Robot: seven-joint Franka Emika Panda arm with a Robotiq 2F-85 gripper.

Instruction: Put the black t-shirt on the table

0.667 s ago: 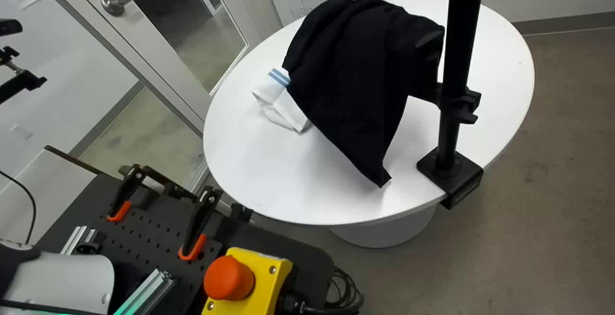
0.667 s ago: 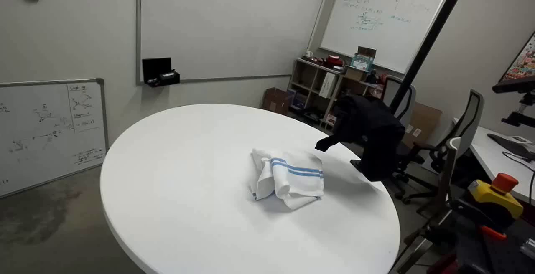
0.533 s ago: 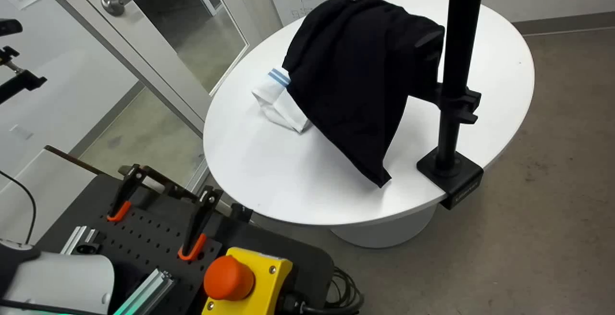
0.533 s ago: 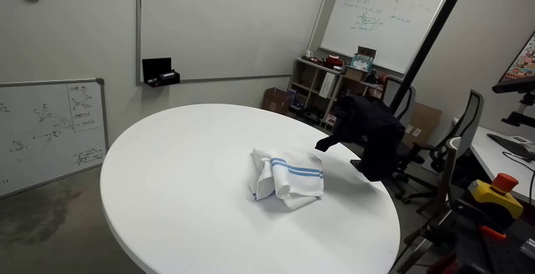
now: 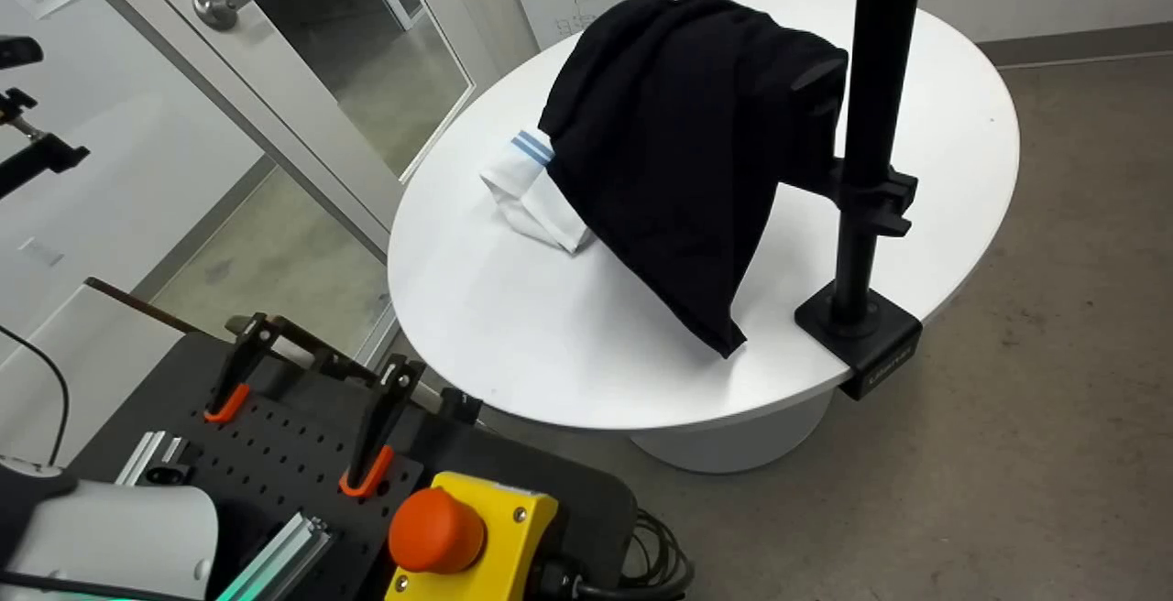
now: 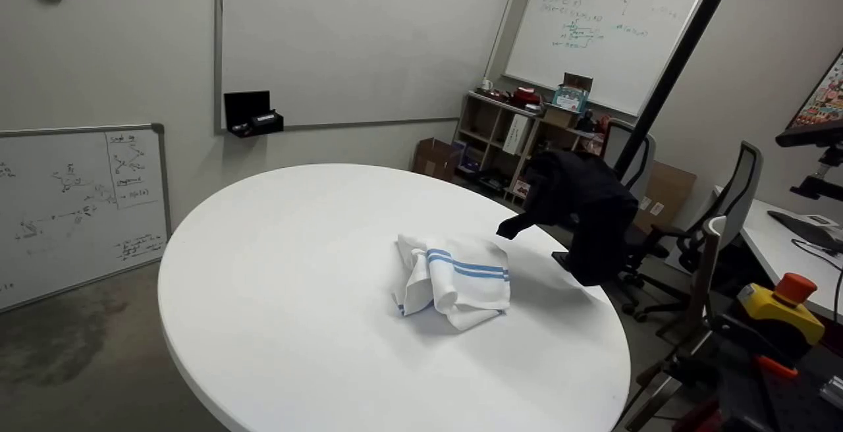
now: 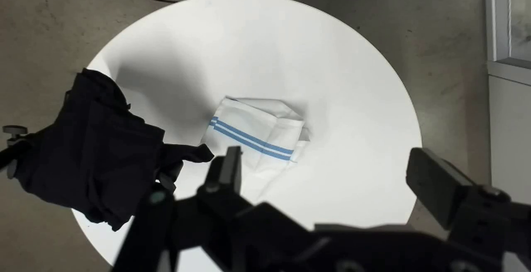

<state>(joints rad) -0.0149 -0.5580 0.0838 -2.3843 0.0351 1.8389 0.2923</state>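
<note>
The black t-shirt (image 5: pixel 678 134) hangs limp over the horizontal arm of a black metal stand, above the table's edge. It also shows in an exterior view (image 6: pixel 589 201) and at the left of the wrist view (image 7: pixel 99 151). The round white table (image 5: pixel 513 335) shows in both exterior views (image 6: pixel 276 300) and in the wrist view (image 7: pixel 352 81). My gripper (image 7: pixel 325 156) shows only in the wrist view. It is open, with its fingers wide apart and nothing between them. It is above the table, to the right of the shirt in that view and apart from it.
A white cloth with blue stripes (image 7: pixel 253 139) lies crumpled on the table; it shows in both exterior views (image 5: pixel 531 193) (image 6: pixel 461 280). The stand's black pole (image 5: pixel 866 170) is clamped at the table edge. A dark robot cart with a yellow emergency-stop box (image 5: pixel 486 537) stands beside the table.
</note>
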